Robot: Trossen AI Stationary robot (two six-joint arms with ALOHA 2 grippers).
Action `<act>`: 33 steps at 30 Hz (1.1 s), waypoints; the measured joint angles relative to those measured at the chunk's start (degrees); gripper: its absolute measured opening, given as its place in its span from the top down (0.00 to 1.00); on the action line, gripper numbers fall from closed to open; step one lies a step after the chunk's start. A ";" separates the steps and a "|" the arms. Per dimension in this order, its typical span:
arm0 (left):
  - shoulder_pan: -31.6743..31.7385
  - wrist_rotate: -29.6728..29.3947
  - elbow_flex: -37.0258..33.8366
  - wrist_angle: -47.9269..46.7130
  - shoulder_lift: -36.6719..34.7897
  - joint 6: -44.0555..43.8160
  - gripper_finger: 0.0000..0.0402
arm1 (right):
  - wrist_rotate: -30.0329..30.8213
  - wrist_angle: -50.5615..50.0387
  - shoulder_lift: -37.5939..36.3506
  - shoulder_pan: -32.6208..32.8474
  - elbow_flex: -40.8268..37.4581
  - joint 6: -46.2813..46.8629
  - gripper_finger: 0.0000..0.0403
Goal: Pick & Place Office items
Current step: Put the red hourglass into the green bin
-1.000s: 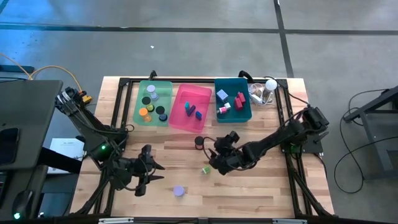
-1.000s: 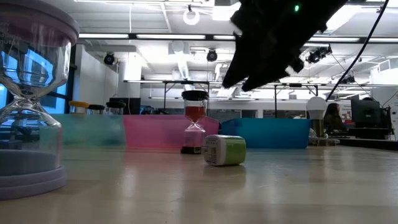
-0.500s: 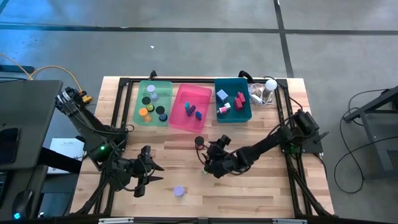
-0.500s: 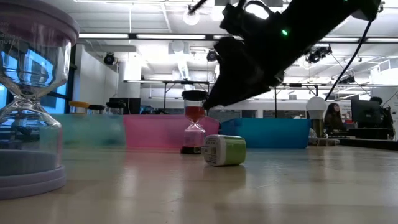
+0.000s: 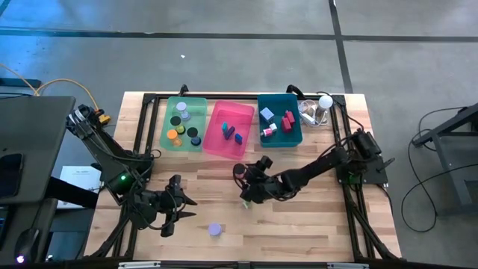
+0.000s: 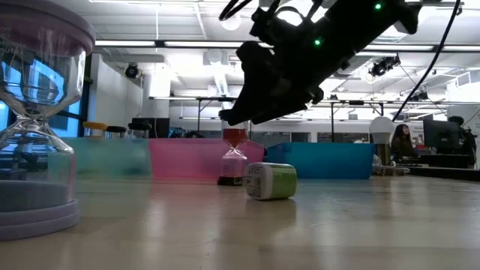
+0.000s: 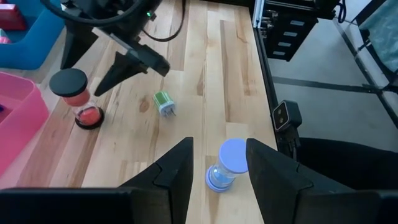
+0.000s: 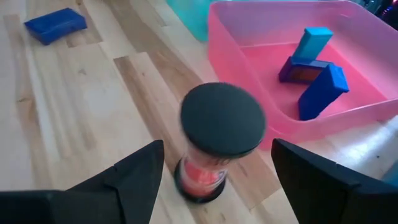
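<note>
Mostly the sorting looks done: the green bin [image 5: 169, 119] holds several round pieces, the pink bin [image 5: 216, 142] has blue blocks lying in it, and the teal bin [image 5: 296, 119] carries red, pink and pale blue blocks. Four items are left out on the bare table [image 5: 314, 224], a blue block among them. A black-capped sand timer with red sand [image 8: 219, 142] stands upright just in front of the pink bin; a small green plug [image 7: 164, 102] lies on its side a little nearer the front; a lavender-capped timer [image 5: 215, 229] stands near the front edge.

The right tool [image 8: 219, 163] hovers over the black-capped timer with its fingers spread wide on either side, touching nothing, so that piece seems next in line. The left tool [image 7: 217, 163] waits high near the lavender timer, its fingers apart and empty.

By my reckoning, four picks and drops are left.
</note>
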 joint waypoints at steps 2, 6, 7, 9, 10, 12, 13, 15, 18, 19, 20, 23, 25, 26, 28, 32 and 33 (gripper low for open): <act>-0.01 0.00 0.00 0.00 0.00 0.00 0.64 | -0.01 0.02 0.00 -0.74 0.00 0.00 0.29; -0.02 -0.07 0.00 0.00 0.00 0.01 0.64 | -1.94 0.15 0.00 -2.21 0.00 -0.02 0.29; -0.01 -0.07 0.00 0.00 0.00 0.02 0.64 | -3.00 0.43 0.00 -2.65 0.00 -0.20 0.29; 0.00 -0.04 0.00 0.00 0.00 0.02 0.64 | -5.75 2.18 0.00 -3.44 0.00 -1.50 0.29; 0.00 -0.05 0.00 0.01 0.00 0.02 0.64 | -6.96 3.65 0.00 -3.76 -0.01 -2.38 0.29; 0.00 -0.07 0.00 0.00 0.00 0.02 0.64 | -8.05 6.31 0.00 -4.24 0.00 -4.55 0.29; -0.02 -0.07 0.00 0.01 0.00 0.02 0.64 | -8.25 7.20 0.00 -4.43 -0.01 -5.36 0.29; -0.02 -0.07 0.00 0.01 0.00 0.02 0.64 | -8.44 7.87 0.00 -4.75 0.00 -6.32 0.29; 0.00 -0.07 0.00 0.00 0.00 0.05 0.64 | -9.10 7.45 0.00 -5.07 0.00 -6.38 0.29; -0.02 -0.07 0.00 0.02 0.00 0.05 0.64 | -9.14 7.38 0.00 -5.07 -0.02 -6.36 0.29; -0.02 -0.07 0.00 0.02 0.00 0.05 0.64 | -9.16 7.30 0.00 -5.07 -0.01 -6.37 0.29; 0.00 -0.34 0.00 0.19 0.00 0.05 0.64 | -9.14 7.78 0.95 -5.35 0.02 -6.40 0.30; 0.00 -0.91 0.00 0.24 0.00 0.12 0.64 | -9.33 7.55 1.90 -5.64 -0.02 -6.42 0.31; 0.00 -1.20 0.00 0.29 0.00 0.16 0.64 | -9.91 8.40 2.55 -5.91 -0.02 -6.43 0.33; 0.11 -1.93 0.00 0.20 0.00 0.15 0.64 | -10.51 8.44 3.53 -6.47 0.00 -6.43 0.36; 0.11 -2.66 0.00 0.22 0.00 0.16 0.64 | -10.26 9.03 4.50 -6.63 -0.02 -6.51 0.45; 0.11 -2.68 0.00 0.26 0.00 0.17 0.64 | -10.22 8.87 4.50 -6.56 -0.02 -6.79 0.47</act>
